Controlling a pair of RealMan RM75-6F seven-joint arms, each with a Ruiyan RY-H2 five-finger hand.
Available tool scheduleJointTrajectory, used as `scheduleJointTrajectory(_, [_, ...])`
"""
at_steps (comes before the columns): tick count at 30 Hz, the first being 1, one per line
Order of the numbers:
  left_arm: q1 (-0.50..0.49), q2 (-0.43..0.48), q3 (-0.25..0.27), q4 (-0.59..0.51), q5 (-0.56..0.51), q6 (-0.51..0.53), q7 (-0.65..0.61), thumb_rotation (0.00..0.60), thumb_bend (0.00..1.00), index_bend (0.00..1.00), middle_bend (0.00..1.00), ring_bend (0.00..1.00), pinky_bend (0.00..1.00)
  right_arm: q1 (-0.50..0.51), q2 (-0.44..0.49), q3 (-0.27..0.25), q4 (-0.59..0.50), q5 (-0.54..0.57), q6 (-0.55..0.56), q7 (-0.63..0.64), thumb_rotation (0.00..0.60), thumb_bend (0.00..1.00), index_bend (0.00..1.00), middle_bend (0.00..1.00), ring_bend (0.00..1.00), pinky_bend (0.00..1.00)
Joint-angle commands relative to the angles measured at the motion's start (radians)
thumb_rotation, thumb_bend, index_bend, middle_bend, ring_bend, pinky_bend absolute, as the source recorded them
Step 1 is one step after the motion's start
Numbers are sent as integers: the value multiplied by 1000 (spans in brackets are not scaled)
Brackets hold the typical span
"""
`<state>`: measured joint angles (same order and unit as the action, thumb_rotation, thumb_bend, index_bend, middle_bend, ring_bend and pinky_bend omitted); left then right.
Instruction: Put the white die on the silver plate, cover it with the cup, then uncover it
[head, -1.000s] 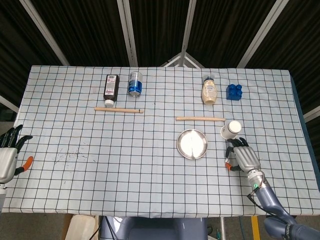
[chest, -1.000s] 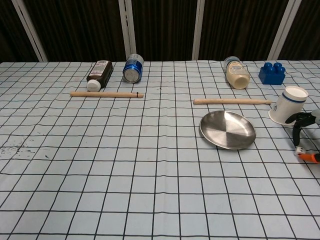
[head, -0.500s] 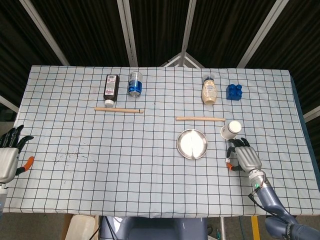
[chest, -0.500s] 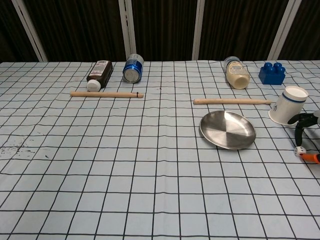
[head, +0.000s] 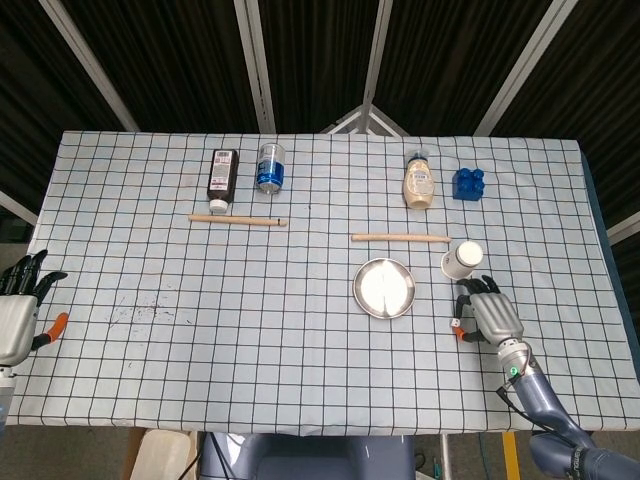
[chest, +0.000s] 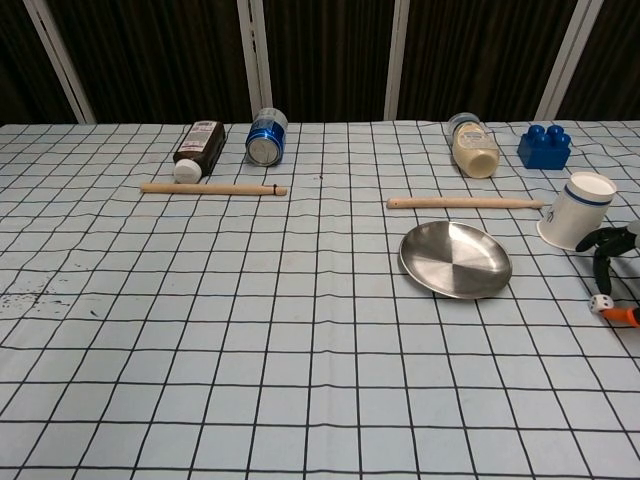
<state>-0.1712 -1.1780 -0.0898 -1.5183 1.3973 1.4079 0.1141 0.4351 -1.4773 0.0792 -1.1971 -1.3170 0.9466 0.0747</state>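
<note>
Near the bench's right edge, toward the front, the white die (chest: 598, 301) sits on the checked cloth directly under the fingertips (chest: 604, 262) of the right hand (head: 490, 312), on that hand's thumb side. The fingers curve down over it with a gap between them, and I cannot tell whether any of them touches it yet; it looks not yet lifted. The silver plate (head: 384, 288) lies just left of the hand, toward the bench's middle, so the carry would be a short sideways move. The cup (chest: 578, 210) stands just behind the hand, toward the back edge. The left hand (head: 18, 310) hangs open and empty at the far left edge, much too far to help.
</note>
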Motion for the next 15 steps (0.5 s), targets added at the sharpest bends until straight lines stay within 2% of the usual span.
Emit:
scheduleJointTrajectory(1, [1,1,0,-1,0,1,-2,600,467,251,0,0,98,-3,4,0,-5,-4,9,1,600,366,631,188,135,0])
scheduleJointTrajectory(6, [1,4,0,-2,1,1,-10,600,467,252,0,0,98,-21,43,3,-58,-19,63,-8,600,386,631,189,135,0])
scheduleJointTrajectory(15, [5,16,2,-6,8,5,-34,600,467,254,0,0,98,-82,171,10,-275,-48,211,-85,600,393,631,189,135,0])
